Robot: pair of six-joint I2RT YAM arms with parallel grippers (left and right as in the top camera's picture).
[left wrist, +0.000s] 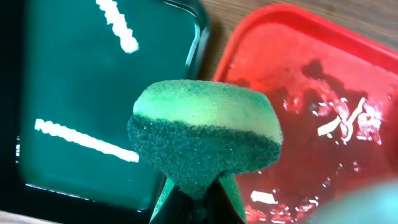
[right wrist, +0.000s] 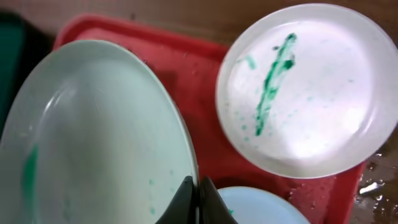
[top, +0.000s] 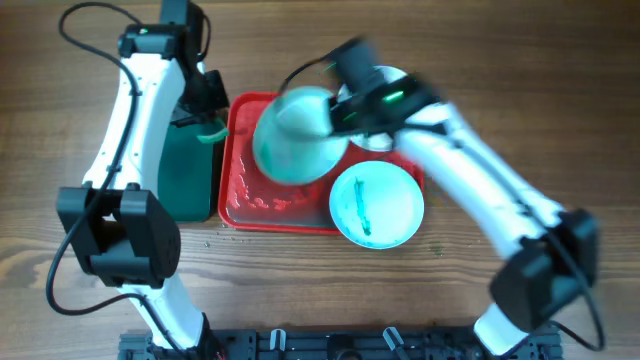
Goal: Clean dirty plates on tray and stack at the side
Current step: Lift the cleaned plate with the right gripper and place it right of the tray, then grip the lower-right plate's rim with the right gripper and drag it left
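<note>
Green tray (top: 190, 178), sponge (left wrist: 205, 134), wooden table (top: 60, 290)

Open over the near-left floor of the red tray (top: 258, 205), wet and bare. Blocked across its middle by a tilted plate (top: 295, 140) pinched in the right tool (right wrist: 198, 185). Near-right corner filled by a smeared plate (top: 377, 205), with a third plate (right wrist: 267, 210) just beside that tool. At the left rim, a sponge (left wrist: 205, 130) clamped in the left tool (left wrist: 196, 196), beside the green tray (top: 190, 175). Open bench (top: 320, 290) along the near side.

The tray (right wrist: 193, 62) is red. The plate (right wrist: 292, 87) is white with a teal streak. The sponge (left wrist: 205, 130) is pale over dark green.
</note>
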